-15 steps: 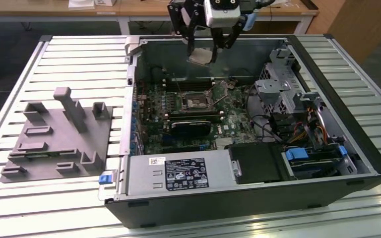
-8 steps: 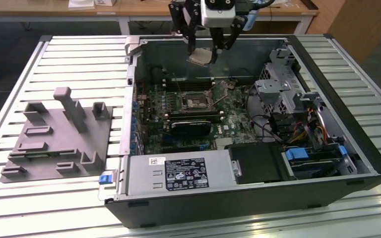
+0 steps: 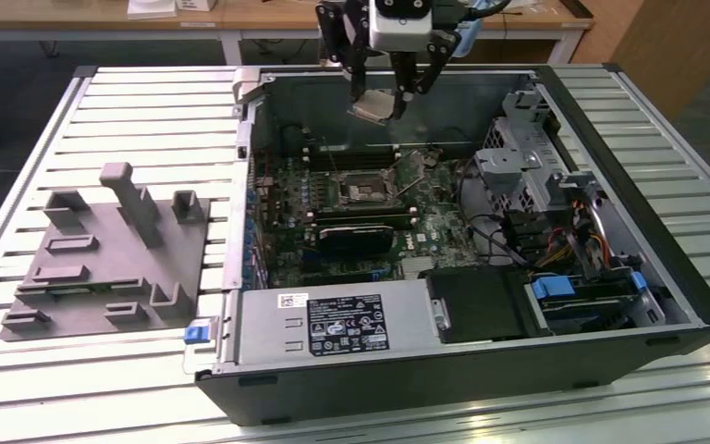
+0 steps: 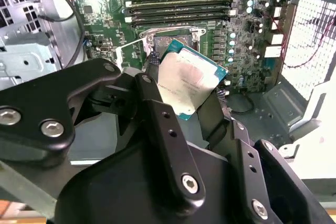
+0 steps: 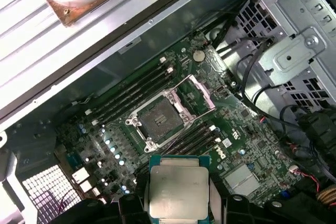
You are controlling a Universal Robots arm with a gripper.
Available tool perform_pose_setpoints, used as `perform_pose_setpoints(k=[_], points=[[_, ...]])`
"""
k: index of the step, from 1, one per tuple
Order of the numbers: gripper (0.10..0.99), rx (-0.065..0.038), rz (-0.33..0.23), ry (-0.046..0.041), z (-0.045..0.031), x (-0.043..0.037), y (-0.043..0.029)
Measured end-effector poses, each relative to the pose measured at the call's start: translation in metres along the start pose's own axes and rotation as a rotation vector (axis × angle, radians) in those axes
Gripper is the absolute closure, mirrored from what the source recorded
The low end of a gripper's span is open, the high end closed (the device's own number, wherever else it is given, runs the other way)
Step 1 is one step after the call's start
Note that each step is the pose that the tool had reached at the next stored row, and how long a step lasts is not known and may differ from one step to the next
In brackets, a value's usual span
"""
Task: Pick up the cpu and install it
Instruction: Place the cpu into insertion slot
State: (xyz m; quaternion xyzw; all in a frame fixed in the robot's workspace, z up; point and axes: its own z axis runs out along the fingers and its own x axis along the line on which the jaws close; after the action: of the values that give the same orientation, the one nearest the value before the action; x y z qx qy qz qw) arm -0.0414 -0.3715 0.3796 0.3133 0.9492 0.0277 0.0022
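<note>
My gripper [image 3: 386, 100] hangs above the open computer case, shut on the cpu [image 3: 373, 106], a flat square chip with a silver top. In the second wrist view the cpu [image 4: 188, 80] sits tilted between the black fingers [image 4: 157, 111]; in the first wrist view the cpu [image 5: 176, 187] shows flat with its green edge. Below it on the green motherboard lies the dark square socket [image 5: 157, 120] with its metal frame swung open, also seen as the socket [image 3: 365, 190] in the exterior view. The cpu is held well above the socket, apart from it.
A grey plastic fixture block [image 3: 108, 254] lies on the slatted table [image 3: 47, 370] at the exterior view's left. Inside the case are memory slots [image 4: 178, 9], a drive cage [image 3: 516, 162], cables [image 3: 571, 240] and a power supply [image 3: 330, 324]. The case walls [image 3: 651, 203] surround the board.
</note>
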Motion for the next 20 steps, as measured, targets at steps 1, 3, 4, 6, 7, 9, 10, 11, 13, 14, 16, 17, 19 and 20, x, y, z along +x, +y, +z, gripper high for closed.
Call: perform_pose_setpoints(k=[1, 3, 4, 6, 7, 9, 10, 11, 13, 14, 16, 17, 19, 20], points=[[0.545, -0.001, 0.038, -0.0020, 0.0002, 0.0000, 0.0000], [0.545, -0.001, 0.072, -0.0039, 0.0003, 0.0000, 0.0000], [0.545, -0.001, 0.092, -0.0050, 0.0003, 0.0000, 0.0000], [0.545, -0.001, 0.111, -0.0060, 0.0004, 0.0000, 0.0000], [0.545, -0.002, 0.120, -0.0065, 0.0005, 0.0000, 0.0000], [0.545, -0.002, 0.139, -0.0076, 0.0005, 0.0000, 0.0000], [0.545, -0.002, 0.147, -0.0080, 0.0005, 0.0000, 0.0000], [0.545, -0.002, 0.156, -0.0085, 0.0005, 0.0001, 0.0001], [0.545, -0.002, 0.174, -0.0095, 0.0006, 0.0001, 0.0001], [0.545, -0.002, 0.182, -0.0099, 0.0006, 0.0001, 0.0001], [0.545, -0.002, 0.200, -0.0109, 0.0007, 0.0001, 0.0001], [0.545, -0.003, 0.208, -0.0114, 0.0007, 0.0002, 0.0002], [0.545, -0.003, 0.225, -0.0124, 0.0008, 0.0002, 0.0003], [0.545, -0.003, 0.233, -0.0129, 0.0008, 0.0002, 0.0003]])
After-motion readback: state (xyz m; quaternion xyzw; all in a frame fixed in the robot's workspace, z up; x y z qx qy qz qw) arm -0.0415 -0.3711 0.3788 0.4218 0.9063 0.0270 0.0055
